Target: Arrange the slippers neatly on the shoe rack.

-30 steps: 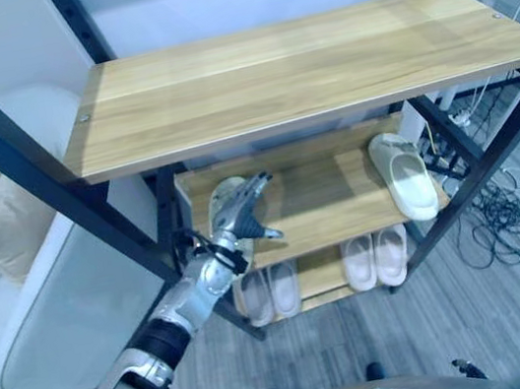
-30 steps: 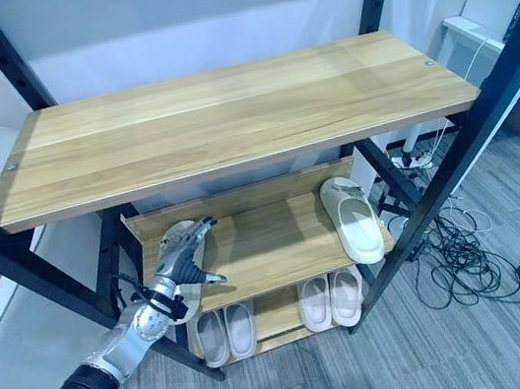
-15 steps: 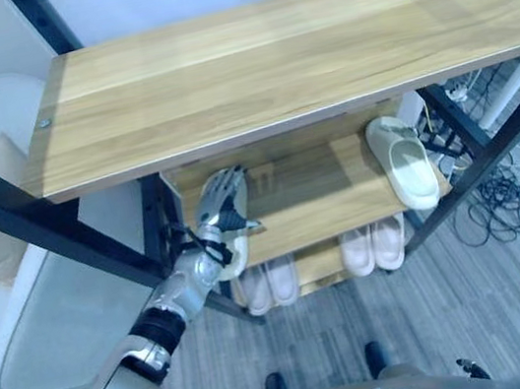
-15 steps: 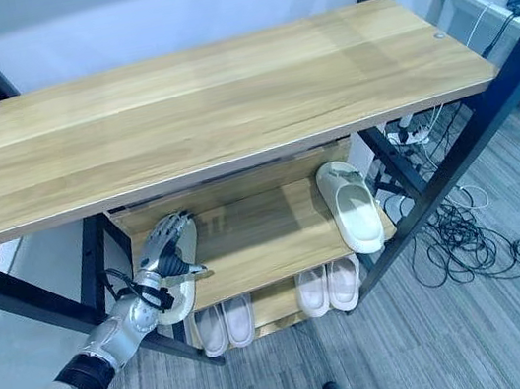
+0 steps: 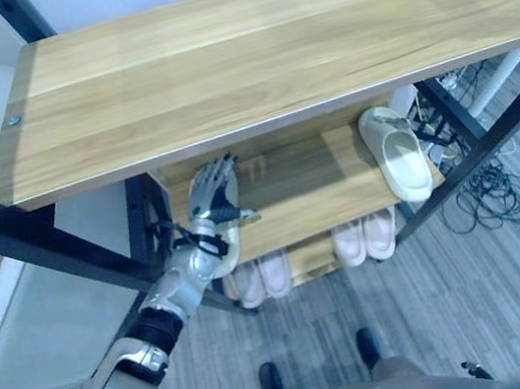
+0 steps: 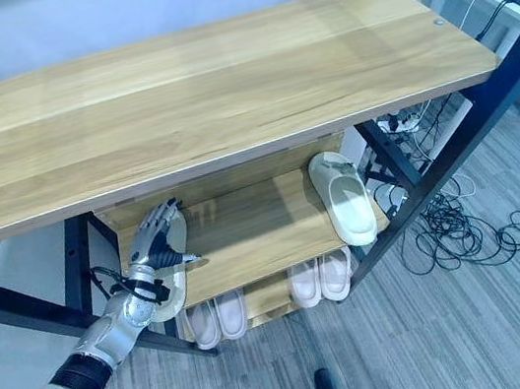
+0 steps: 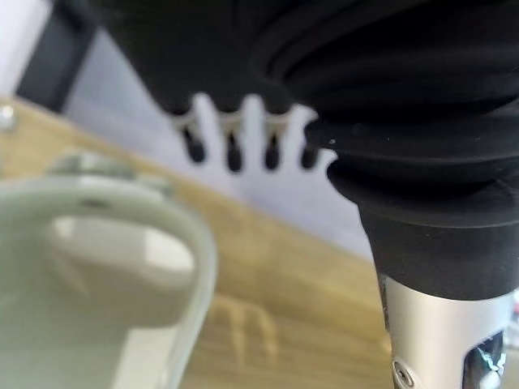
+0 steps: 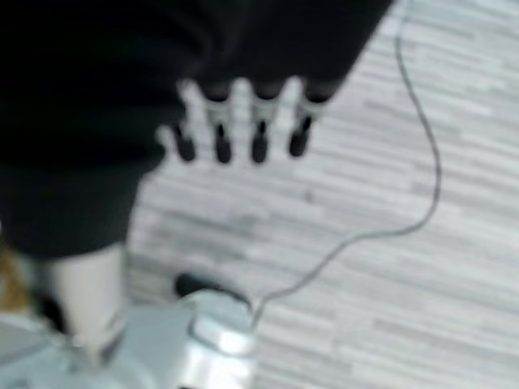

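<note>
The left robot hand (image 5: 212, 194) reaches onto the middle shelf (image 5: 310, 196) of the shoe rack (image 5: 247, 57), fingers straight and spread over the pale slipper (image 6: 175, 269) at that shelf's left end; 1 s ago it was further out toward the front edge. The left wrist view shows that slipper's rim close under the fingers. The right robot hand (image 8: 243, 121) hangs with fingers relaxed above the floor (image 8: 422, 243). A 2nd slipper (image 5: 395, 154) lies at the shelf's right end, and 2 pairs (image 5: 313, 258) sit on the bottom shelf.
</note>
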